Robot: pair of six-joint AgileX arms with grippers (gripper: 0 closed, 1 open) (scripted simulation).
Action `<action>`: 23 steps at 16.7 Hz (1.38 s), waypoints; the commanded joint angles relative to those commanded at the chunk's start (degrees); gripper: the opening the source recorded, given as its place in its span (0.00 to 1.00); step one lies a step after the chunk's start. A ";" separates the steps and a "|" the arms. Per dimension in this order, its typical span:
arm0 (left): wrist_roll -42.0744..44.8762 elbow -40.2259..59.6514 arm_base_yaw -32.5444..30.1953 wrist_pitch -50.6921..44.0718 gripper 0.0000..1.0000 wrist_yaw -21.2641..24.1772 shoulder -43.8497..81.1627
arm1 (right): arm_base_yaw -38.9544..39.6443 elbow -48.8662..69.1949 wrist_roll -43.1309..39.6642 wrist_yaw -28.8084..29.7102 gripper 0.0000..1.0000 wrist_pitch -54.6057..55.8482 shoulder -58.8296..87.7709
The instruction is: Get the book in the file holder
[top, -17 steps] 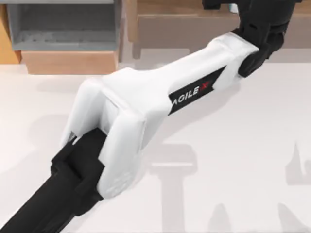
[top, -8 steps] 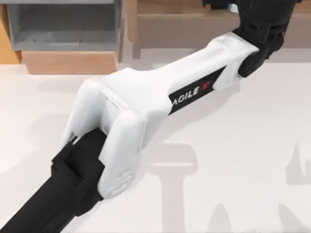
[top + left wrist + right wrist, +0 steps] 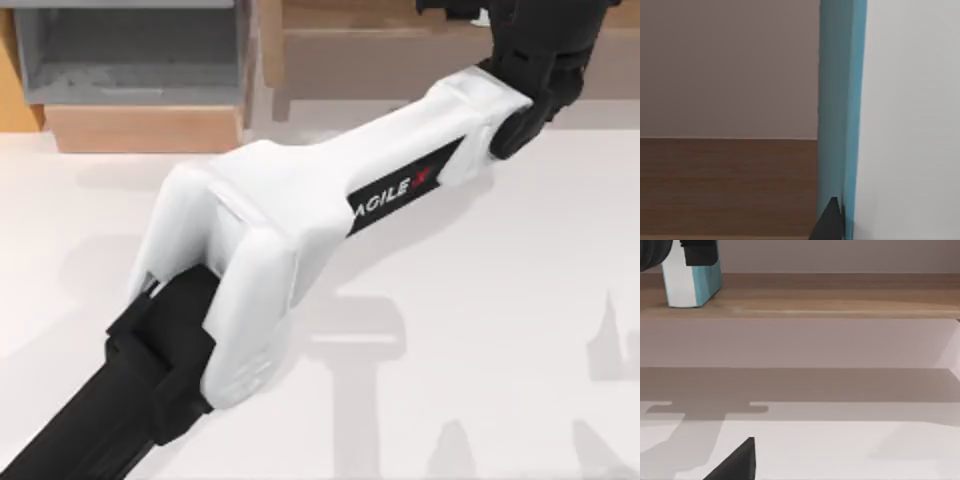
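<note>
Here, the left arm (image 3: pixel 300 220) reaches across the white table (image 3: pixel 480 300) from 7 o'clock toward 1 o'clock. The left gripper (image 3: pixel 695 252) is at the long brown wooden shelf (image 3: pixel 400 50), at about 1 o'clock, and pinches the light blue book with white page edges (image 3: pixel 692 282), which stands upright on the shelf top. The boxy file holder with grey inner walls and a light tan front panel (image 3: pixel 140 128) stands at 11 o'clock, well apart from the book. The right gripper is empty.
</note>
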 joint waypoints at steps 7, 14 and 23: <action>0.00 0.00 0.00 0.00 0.00 0.00 0.00 | 0.00 0.00 0.00 0.00 1.00 0.00 0.00; 0.07 4.21 -0.28 -3.76 0.00 -0.04 0.42 | 0.00 0.00 0.00 0.00 1.00 0.00 0.00; 5.68 -3.36 -2.34 -2.05 0.00 -1.40 -4.35 | 0.00 0.00 0.00 0.00 1.00 0.00 0.00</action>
